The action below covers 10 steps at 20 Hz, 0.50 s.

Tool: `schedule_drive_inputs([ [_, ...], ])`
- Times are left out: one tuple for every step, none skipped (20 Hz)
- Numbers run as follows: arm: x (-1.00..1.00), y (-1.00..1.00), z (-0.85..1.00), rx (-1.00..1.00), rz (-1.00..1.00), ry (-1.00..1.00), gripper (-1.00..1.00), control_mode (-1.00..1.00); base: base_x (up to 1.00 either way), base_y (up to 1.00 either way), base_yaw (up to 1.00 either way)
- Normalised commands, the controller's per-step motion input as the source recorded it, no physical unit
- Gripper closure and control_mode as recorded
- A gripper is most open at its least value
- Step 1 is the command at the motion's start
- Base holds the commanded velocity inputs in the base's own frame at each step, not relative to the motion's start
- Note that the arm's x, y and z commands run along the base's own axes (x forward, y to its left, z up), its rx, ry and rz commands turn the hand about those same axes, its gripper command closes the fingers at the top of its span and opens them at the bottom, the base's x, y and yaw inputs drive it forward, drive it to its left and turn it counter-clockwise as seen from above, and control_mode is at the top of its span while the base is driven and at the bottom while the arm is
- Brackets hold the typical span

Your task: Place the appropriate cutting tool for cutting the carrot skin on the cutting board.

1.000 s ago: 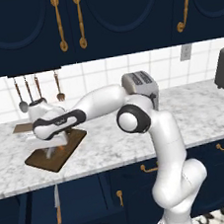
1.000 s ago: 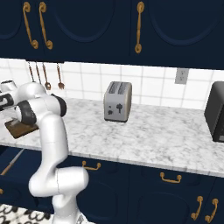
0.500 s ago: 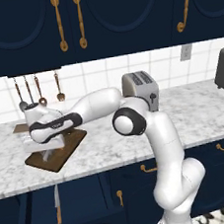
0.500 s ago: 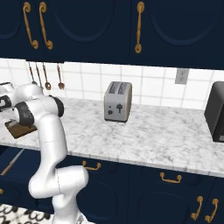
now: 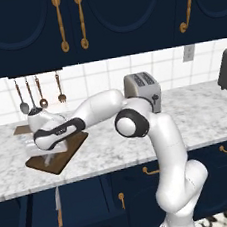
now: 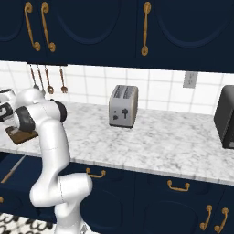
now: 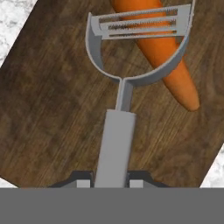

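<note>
In the hand view the silver-grey cutting tool [image 7: 114, 140], a Y-shaped peeler, is over the dark brown cutting board [image 7: 52, 109]. Its forked head rests over the orange carrot [image 7: 175, 74], which lies on the same board. My gripper [image 7: 111, 181] sits at the end of the handle, its two dark fingertips close against either side. From the left base view the hand hangs low over the cutting board [image 5: 65, 154] at the counter's left end, and the gripper [image 5: 49, 152] is a little above the board's surface. A corner of the board [image 6: 18, 135] peeks out behind the arm.
A silver toaster [image 5: 142, 89] stands on the marble counter behind the arm. Utensils [image 5: 40, 92] hang on the tiled wall above the board. A pale tan board [image 5: 21, 130] lies behind the hand. A knife [image 5: 59, 208] lies in the open drawer below. A dark appliance [image 6: 226, 116] stands far right.
The hand has sunk a little toward the cutting board with the peeler. The rest of the scene is as before.
</note>
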Motion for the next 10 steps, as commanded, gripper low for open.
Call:
schedule_drive_inputs([
  [0.33, -0.41, -0.49, 0.08, 0.0, -0.04, 1.0, -1.0, 0.0, 0.0, 0.0],
  [0.24, -0.33, -0.52, 0.07, 0.0, -0.03, 1.0, -1.0, 0.0, 0.0, 0.0],
  [0.14, -0.2, -0.49, 0.05, 0.0, -0.02, 1.0, -1.0, 0.0, 0.0, 0.0],
  [0.14, -0.16, -0.51, 0.03, 0.0, -0.02, 1.0, -1.0, 0.0, 0.0, 0.0],
  [0.11, -0.09, -0.56, 0.01, 0.0, -0.01, 1.0, -1.0, 0.0, 0.0, 0.0],
  [0.24, 0.0, -0.58, 0.0, 0.0, 0.0, -1.0, -1.0, 0.0, 0.0, 0.0],
  [0.21, 0.0, -0.49, 0.0, 0.0, 0.0, -1.0, -1.0, 0.0, 0.0, 0.0],
  [0.0, 0.0, -0.17, 0.04, 0.0, 0.03, -1.0, -1.0, 0.0, 0.0, 0.0],
  [0.0, 0.0, 0.0, 0.04, 0.0, 0.06, -1.0, -1.0, 0.0, 0.0, 0.0],
  [0.0, 0.0, 0.0, 0.04, 0.0, 0.09, -1.0, -1.0, 0.0, 0.0, 0.0],
])
